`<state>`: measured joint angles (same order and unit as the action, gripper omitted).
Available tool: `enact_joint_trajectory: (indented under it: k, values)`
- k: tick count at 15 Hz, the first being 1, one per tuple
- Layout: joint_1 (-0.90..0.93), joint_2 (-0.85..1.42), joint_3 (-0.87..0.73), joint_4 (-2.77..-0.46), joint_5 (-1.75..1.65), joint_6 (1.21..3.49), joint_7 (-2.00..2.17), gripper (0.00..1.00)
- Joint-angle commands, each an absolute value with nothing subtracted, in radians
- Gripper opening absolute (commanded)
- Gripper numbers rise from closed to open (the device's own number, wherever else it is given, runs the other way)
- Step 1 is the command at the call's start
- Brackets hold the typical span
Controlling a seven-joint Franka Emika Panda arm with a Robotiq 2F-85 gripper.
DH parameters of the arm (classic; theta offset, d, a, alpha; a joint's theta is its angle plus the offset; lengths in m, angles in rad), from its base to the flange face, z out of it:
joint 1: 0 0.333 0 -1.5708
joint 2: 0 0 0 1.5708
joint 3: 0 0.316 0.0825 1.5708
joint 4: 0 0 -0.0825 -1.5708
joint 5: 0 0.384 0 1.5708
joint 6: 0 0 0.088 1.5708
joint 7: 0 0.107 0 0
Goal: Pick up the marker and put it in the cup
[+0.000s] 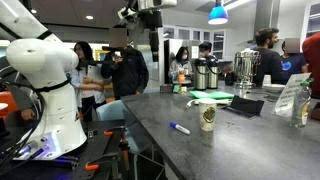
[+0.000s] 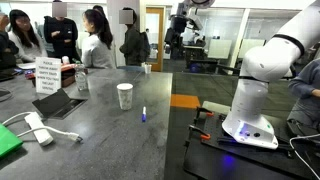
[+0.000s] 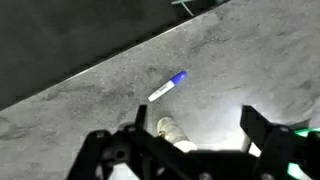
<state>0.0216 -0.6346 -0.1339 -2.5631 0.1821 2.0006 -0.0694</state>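
Observation:
The marker point(image 1: 180, 128), blue with a whitish part, lies flat on the grey countertop, apart from the cup point(image 1: 207, 115). The cup is pale cream with a dark emblem and stands upright. Both also show in an exterior view, the marker point(image 2: 144, 114) just beside the cup point(image 2: 124, 95). My gripper point(image 1: 150, 14) hangs high above the counter, also seen in an exterior view point(image 2: 184, 22). In the wrist view the gripper point(image 3: 195, 126) is open and empty. The marker point(image 3: 168, 86) lies far below, beyond the fingers, and the cup point(image 3: 174, 133) shows near one finger.
Steel coffee urns point(image 1: 205, 72) and several people stand at the far end of the counter. A sign point(image 2: 45, 75), a dark tablet point(image 2: 60, 102) and a white adapter with cable point(image 2: 38, 128) lie beyond the cup. The robot base point(image 2: 250, 120) stands beside the counter edge.

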Motion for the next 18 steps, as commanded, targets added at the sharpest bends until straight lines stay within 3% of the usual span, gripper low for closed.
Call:
enact_joint_trajectory:
  k: [1,9,18]
  values:
    - [0.002,-0.633,-0.117,-2.560,0.193,1.996,-0.079,1.00]
    - [-0.004,-0.619,-0.105,-2.556,0.192,2.001,-0.050,1.00]
    - [-0.052,-0.425,0.080,-2.537,0.216,2.147,0.493,1.00]
